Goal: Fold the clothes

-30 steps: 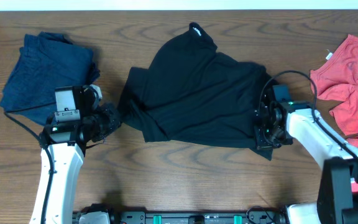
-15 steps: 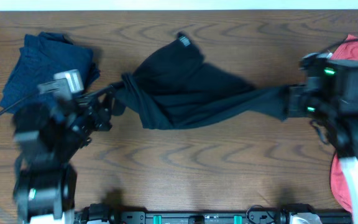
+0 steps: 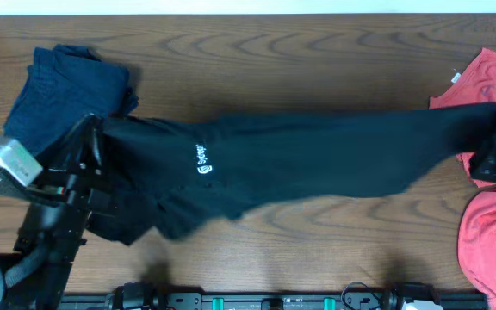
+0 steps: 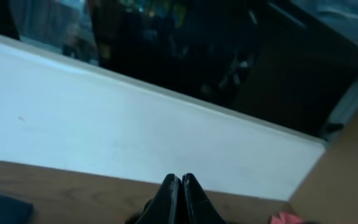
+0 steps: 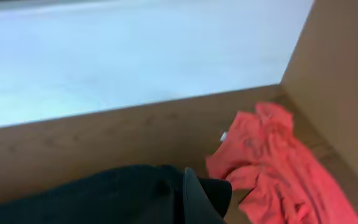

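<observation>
Black fabric is strung through the air between your two claws, and that's the danger right there. Pull the left claw (image 3: 93, 138) and the right claw (image 3: 495, 155) any farther apart and, by my reckoning, a thin pinch of hem could slide out and dump the black shirt (image 3: 317, 159) in a heap. Watch the slack too. Below and just inward of the left claw a loose fold droops toward the surface (image 3: 317, 60), and I can't tell whether it touches. Lay it down like that and it will likely crease under itself. Lower unevenly and the end at the right claw may land on the coral-red garment (image 3: 485, 86), which lies beside and beneath that claw. The other end could drag over the navy-blue garment (image 3: 58, 90) just behind the left claw.

Now the claws themselves. On the left, the wrist camera shows the fingers (image 4: 171, 193) pressed together with no gap to speak of. Overhead, the shirt's edge starts right at them, so I read that claw as clamped on the shirt. On the right it's black on black in the claw's own view, with cloth bunched at the tips, so you can't make out the gap. Overhead, though, the shirt runs straight into it, which says it has hold.

Outward from there, the shirt spans the whole stretch from claw to claw. The white logo (image 3: 202, 161) faces up, nearer the left claw.
</observation>
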Tool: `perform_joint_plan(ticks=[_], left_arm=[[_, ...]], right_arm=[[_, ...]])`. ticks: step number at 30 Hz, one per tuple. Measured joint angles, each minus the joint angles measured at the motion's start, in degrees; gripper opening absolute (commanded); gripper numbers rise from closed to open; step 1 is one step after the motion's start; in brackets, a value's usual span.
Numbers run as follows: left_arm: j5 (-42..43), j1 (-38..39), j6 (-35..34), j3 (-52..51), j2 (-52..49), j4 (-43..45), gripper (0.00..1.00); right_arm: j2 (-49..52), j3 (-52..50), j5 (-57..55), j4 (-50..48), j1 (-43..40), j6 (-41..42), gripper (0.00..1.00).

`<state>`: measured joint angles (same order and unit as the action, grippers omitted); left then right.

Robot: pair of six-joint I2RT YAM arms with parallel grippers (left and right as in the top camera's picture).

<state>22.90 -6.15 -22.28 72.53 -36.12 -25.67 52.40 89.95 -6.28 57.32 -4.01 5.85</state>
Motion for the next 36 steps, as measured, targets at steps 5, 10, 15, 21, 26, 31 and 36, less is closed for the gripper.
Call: perform_joint_plan(ticks=[5,10,15,21,26,31,36], left_arm=[[-0.72,0.02,0.0,0.13,-2.93,-3.23,0.06],[3.56,0.04,0.48,0.26,-14.78,-1.14,0.06],[7.32,0.24,0.61,0.39,-32.44,11.61,0.06],[10.91,0.17,-6.6,2.54,-54.12,47.95,0.06],[12.0,-2.01,-19.19,12.87,-62.99,60.78,0.06],[17.57,-5.53,-24.48,22.05,-62.38,60.26,0.06],[30.01,-8.76,-25.99,24.04,-58.99,50.21,0.06]], right_arm=[[2.84,0.44,-1.14,0.04,0.0,-0.22,0.01],[13.16,0.55,0.46,-0.52,0.0,-0.66,0.01],[28.24,0.33,1.42,-10.23,0.0,-0.9,0.01],[42.42,0.31,3.37,-28.85,0.0,-1.07,0.01],[43.67,4.76,3.48,-30.97,-0.02,-1.09,0.01],[42.6,13.84,0.57,-25.83,-1.05,-1.11,0.01],[41.18,15.67,-1.36,-16.72,-3.74,-1.44,0.01]])
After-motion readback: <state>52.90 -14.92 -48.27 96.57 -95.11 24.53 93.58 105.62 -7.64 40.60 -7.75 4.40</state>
